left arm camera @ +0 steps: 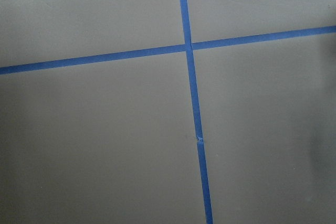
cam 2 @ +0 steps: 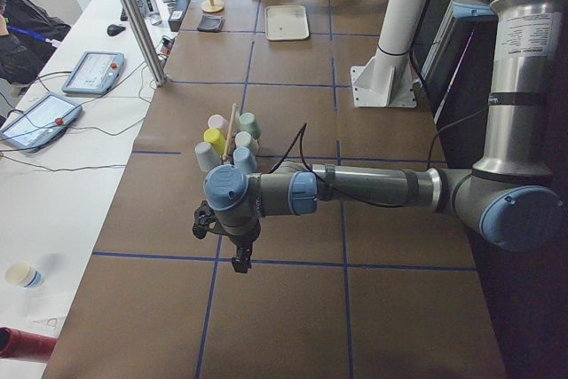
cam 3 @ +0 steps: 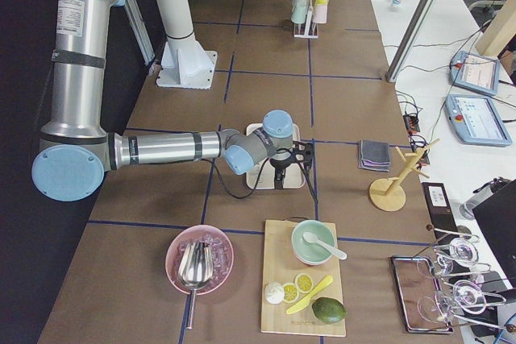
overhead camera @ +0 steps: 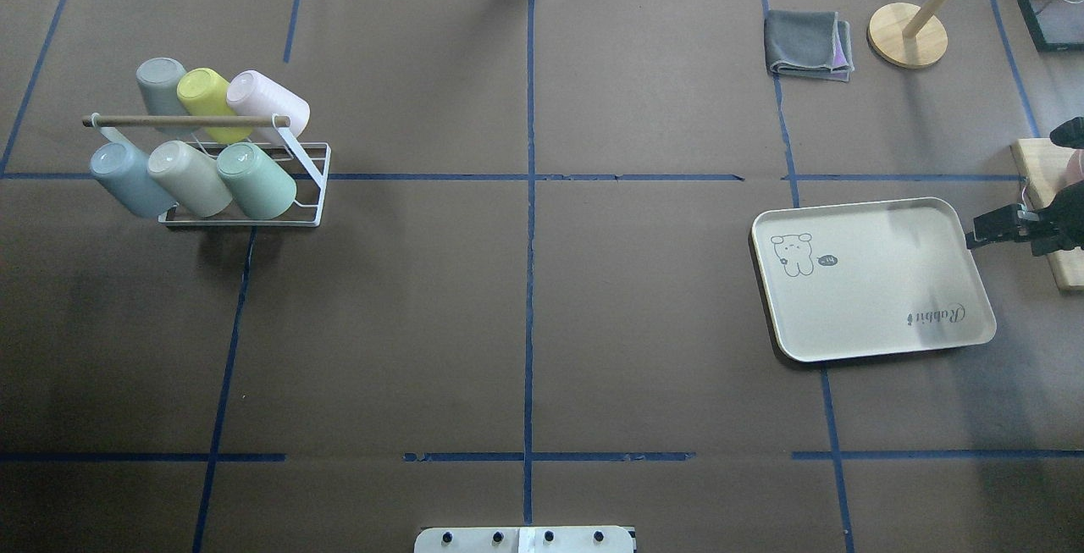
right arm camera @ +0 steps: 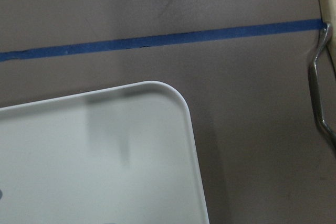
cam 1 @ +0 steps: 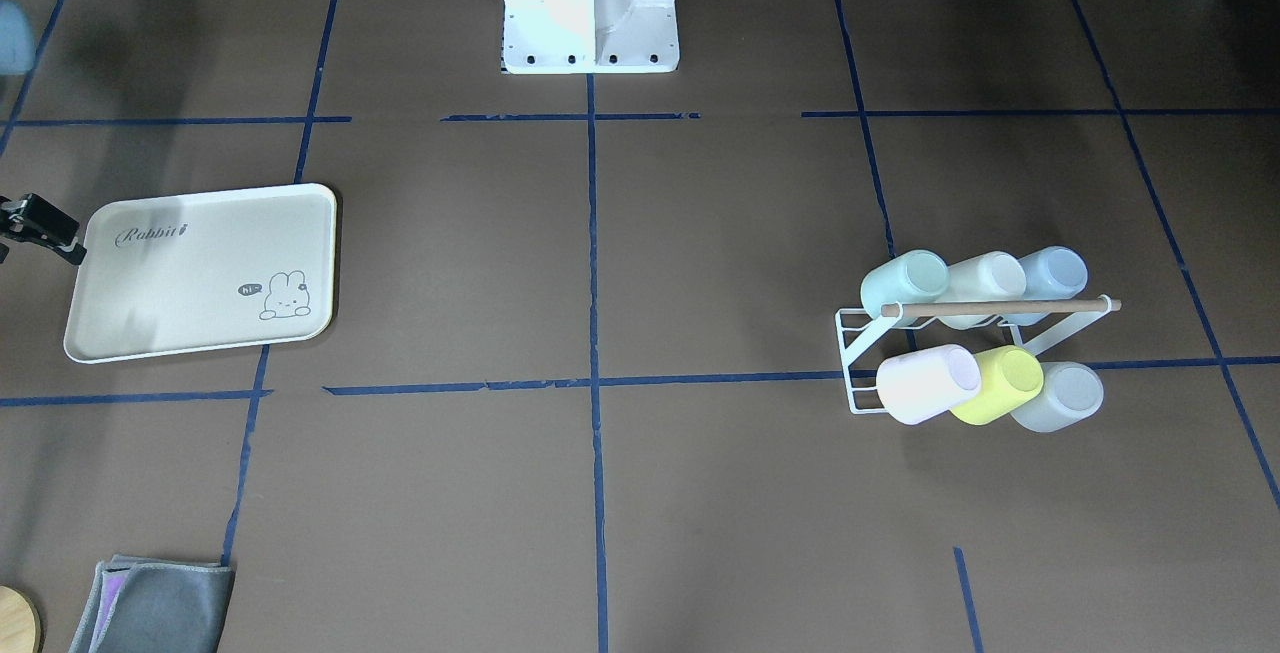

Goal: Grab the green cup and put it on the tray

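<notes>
The green cup (cam 1: 905,280) is a pale mint tumbler lying tilted on the upper row of a white wire rack (cam 1: 862,353). It also shows in the overhead view (overhead camera: 254,180). The cream tray (overhead camera: 872,278) with the "Rabbit" script lies flat and bare far across the table from the rack. My right gripper (overhead camera: 974,237) hovers at the tray's outer short edge, jaws apart and holding nothing. Its wrist view shows one tray corner (right arm camera: 157,129). My left gripper (cam 2: 240,259) shows only in the left side view, over bare table short of the rack. It is open.
The rack holds several other cups, among them a yellow-green one (cam 1: 998,385) and a pale blue one (cam 1: 1052,273). A grey cloth (overhead camera: 809,45), a wooden stand (overhead camera: 908,24) and a wooden board (overhead camera: 1050,206) lie beyond the tray. The robot base (cam 1: 590,13) stands midway along the table's edge.
</notes>
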